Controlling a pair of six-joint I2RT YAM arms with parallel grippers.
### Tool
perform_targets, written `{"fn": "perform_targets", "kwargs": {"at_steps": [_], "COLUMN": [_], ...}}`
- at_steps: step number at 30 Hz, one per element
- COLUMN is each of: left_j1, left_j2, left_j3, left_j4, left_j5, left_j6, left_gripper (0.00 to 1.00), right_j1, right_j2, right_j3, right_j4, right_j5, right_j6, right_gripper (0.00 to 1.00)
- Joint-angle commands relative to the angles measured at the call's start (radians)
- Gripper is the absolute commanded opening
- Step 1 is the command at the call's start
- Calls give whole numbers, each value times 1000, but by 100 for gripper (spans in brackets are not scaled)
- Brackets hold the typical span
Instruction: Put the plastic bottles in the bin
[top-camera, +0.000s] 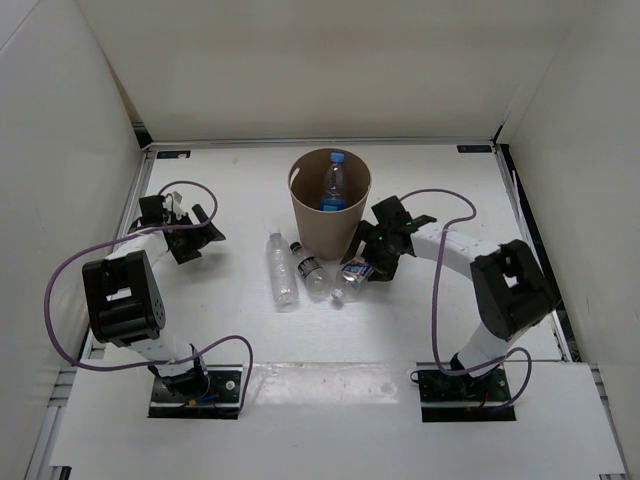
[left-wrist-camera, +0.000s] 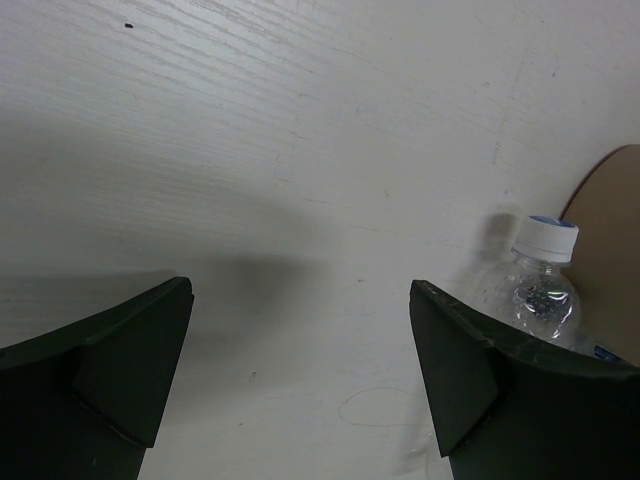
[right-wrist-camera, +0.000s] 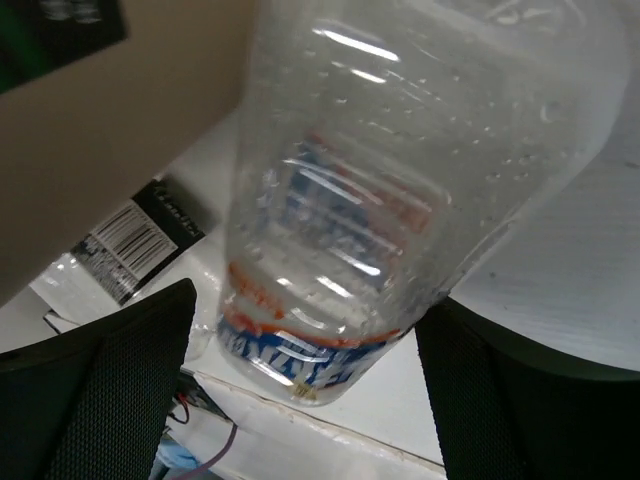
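The tan bin (top-camera: 330, 205) stands at the table's middle back with a blue-capped bottle (top-camera: 335, 185) upright inside. Three clear bottles lie in front of it: a plain one (top-camera: 281, 268), a black-capped one (top-camera: 308, 265) and a white-capped one (top-camera: 350, 280). My right gripper (top-camera: 368, 260) is open with its jaws on either side of the white-capped bottle's blue-and-red-labelled body (right-wrist-camera: 340, 230); a gap shows at the left finger (right-wrist-camera: 100, 370). My left gripper (top-camera: 192, 236) is open and empty over bare table (left-wrist-camera: 300, 330), left of the bottles.
In the left wrist view, a clear bottle's white-capped top (left-wrist-camera: 545, 240) and the bin's edge (left-wrist-camera: 612, 200) show at the right. In the right wrist view, the bin wall (right-wrist-camera: 120, 150) and a black barcode label (right-wrist-camera: 140, 240) sit at the left. White walls enclose the table.
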Motion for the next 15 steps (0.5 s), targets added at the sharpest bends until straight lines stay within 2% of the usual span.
{"fn": "perform_targets", "kwargs": {"at_steps": [1,4,7,8,10,11,14,15], "left_j1": [3,3,5,3,3,5,5,3], "left_j2": [-11,-10,-10,-10,-10,-10,-8,-8], "left_j3": [29,28,29,28,28,29,29,29], "left_j4": [6,7,7,9,7,7,6,6], "left_j5": [14,18,15,15,15,15,15,15], "left_j6": [8,11,9,11,9,9,9,8], "left_gripper": [100,100,100,100,100,100,100,100], "right_j1": [24,33,35,36,38,36,30,29], "right_j2": [40,65,69,65,47,27,-47,-73], "right_j3": [41,35,25,15,-8,-16,-44,-59], "right_j4": [47,37,15,11,-5,-20,-73,-89], "right_j5": [2,8,10,11,26,33,83,141], "right_j6": [42,62,75,78,85,87,96,98], "right_gripper": [90,89,73,63,49,37,24,16]}}
